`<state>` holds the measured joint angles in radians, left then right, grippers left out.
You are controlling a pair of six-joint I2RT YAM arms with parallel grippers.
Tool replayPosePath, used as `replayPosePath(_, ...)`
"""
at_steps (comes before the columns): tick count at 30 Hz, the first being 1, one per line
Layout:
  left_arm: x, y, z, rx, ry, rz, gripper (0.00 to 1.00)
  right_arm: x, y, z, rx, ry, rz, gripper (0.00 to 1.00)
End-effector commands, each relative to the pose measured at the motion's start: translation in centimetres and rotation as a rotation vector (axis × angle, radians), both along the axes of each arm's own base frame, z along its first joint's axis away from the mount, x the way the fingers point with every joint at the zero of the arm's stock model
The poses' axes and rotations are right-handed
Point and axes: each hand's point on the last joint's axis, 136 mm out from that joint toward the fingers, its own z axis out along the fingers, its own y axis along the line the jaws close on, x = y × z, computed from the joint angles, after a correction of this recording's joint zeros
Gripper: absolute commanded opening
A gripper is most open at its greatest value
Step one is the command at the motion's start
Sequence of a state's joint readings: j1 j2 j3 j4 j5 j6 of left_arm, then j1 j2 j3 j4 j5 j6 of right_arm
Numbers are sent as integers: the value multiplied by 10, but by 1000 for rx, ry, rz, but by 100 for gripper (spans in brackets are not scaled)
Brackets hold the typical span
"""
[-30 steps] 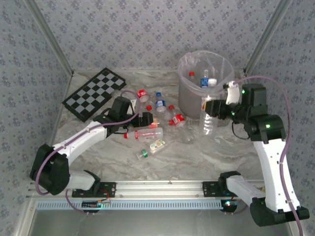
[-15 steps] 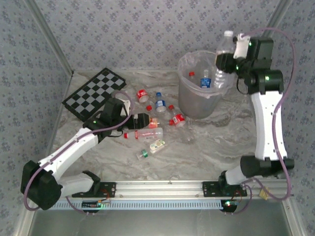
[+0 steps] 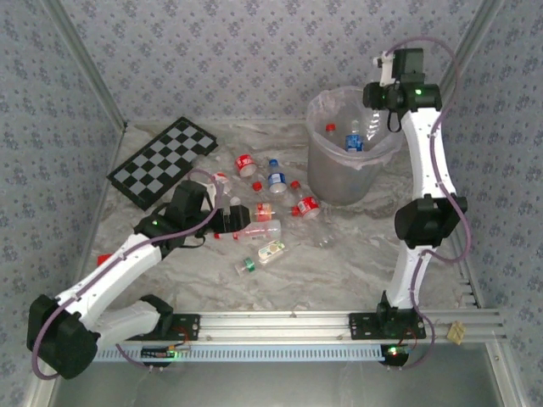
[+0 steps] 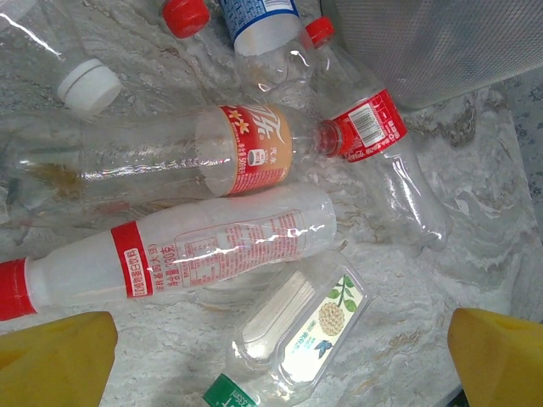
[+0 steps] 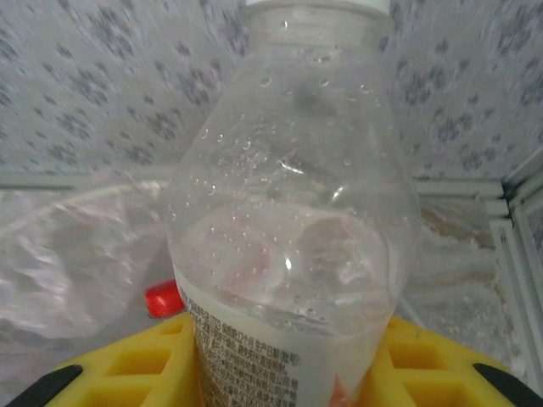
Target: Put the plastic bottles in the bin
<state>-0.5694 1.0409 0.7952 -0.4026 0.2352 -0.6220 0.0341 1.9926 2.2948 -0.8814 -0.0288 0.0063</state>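
Several plastic bottles (image 3: 270,182) lie scattered on the marble table left of the bin (image 3: 331,180). My left gripper (image 3: 241,217) hangs open above them. In the left wrist view a red-labelled bottle (image 4: 178,259), an orange-labelled one (image 4: 246,159) and a flat green-capped one (image 4: 301,335) lie below the open left gripper (image 4: 280,373). My right gripper (image 3: 380,102) is high over the bin's far right rim, shut on a clear white-capped bottle (image 5: 288,220). Other bottles (image 3: 352,141) lie inside the bin.
A black-and-white chequered board (image 3: 165,161) lies at the back left. Patterned walls close in the back and both sides. The bin's wall (image 4: 441,42) stands just right of the bottle pile. Bare marble lies in front of the bin (image 3: 356,246).
The right arm has carried its bottle from beside the bin's front right to high over the far right rim. The left gripper has drifted a little down and left over the pile.
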Motion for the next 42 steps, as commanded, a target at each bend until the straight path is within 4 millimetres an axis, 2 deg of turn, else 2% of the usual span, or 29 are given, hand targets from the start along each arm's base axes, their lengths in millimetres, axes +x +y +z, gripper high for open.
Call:
replayPosePath(1,-1,3,3,1,-3,16,100,-6,-8,-13,-42,26,-8,28)
replayPosePath(5,1,1,3,6,1,9,100,-12,-10,-40,-58,76,-8,33)
replayPosePath(7,2,0,3,5,-1,7,100,-15,-12,-47,-56,85,-12,42)
replayPosePath(10,5,-2,4,5,-4,4,100,-18,-15,-51,-59,94,-22,62)
replayPosePath(15,8,-5,3,4,4,-5,100,-22,-14,-38,-59,70,-23,77)
replayPosePath(21,7,-5,3,5,-1,-7,100,-31,-13,-8,-61,25,-26,88)
replayPosePath(27,8,-5,-1,11,3,-5,100,-40,-7,22,-44,-21,-19,87)
replayPosePath(30,8,-4,-2,14,6,-8,100,-36,-7,27,-47,-35,-22,77)
replayPosePath(33,8,-3,-3,26,3,-6,100,-26,-10,27,-37,-33,-37,60)
replayPosePath(34,8,-2,-3,26,3,-5,100,-22,-9,25,-30,-29,-35,56)
replayPosePath(36,8,-3,-4,25,2,-4,100,-12,-9,17,-24,-12,-31,54)
replayPosePath(39,8,-3,-6,23,8,-2,100,-4,-4,-9,-30,52,-22,51)
replayPosePath(42,5,-1,-9,26,15,-1,100,-4,0,-38,-44,108,-17,46)
